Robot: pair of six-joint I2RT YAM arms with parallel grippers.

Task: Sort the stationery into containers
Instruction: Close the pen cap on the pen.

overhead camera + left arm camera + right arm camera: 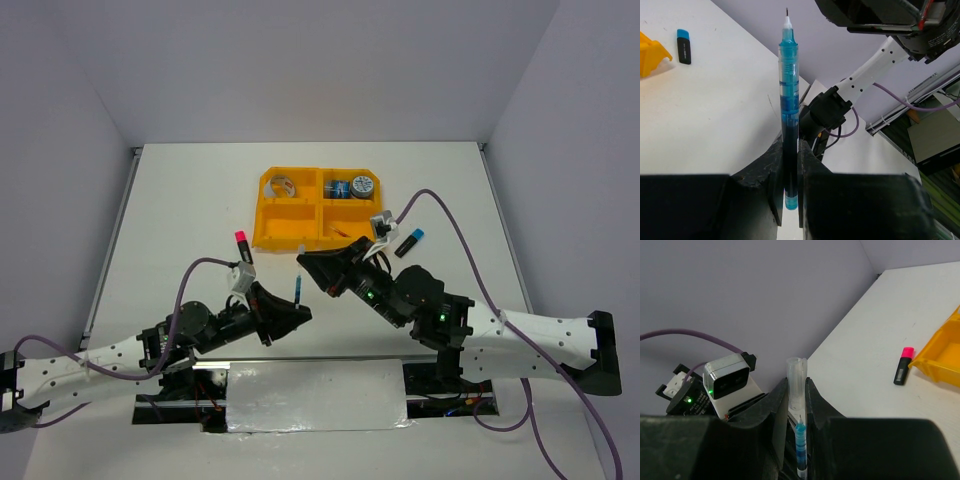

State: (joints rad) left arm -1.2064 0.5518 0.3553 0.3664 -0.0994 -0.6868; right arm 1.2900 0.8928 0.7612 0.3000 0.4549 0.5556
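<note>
Above the table's near middle, left gripper (790, 150) clenched on an upright, uncapped blue pen (789, 100), right gripper (796, 386) grasping a clear cap (796, 369), orange tray (280, 242) beyond, tape rolls (350, 187) in its far-right compartment, silvery ring (283, 185) in far-left, their print too small to read, pink-capped marker (241, 245) and blue-capped marker (410, 242) on the table either side.

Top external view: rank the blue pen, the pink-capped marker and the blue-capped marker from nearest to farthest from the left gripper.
1. The blue pen, clamped in the left gripper itself.
2. The pink-capped marker, on the table beyond the gripper, just left of the orange tray.
3. The blue-capped marker, on the table off the tray's right side.
</note>
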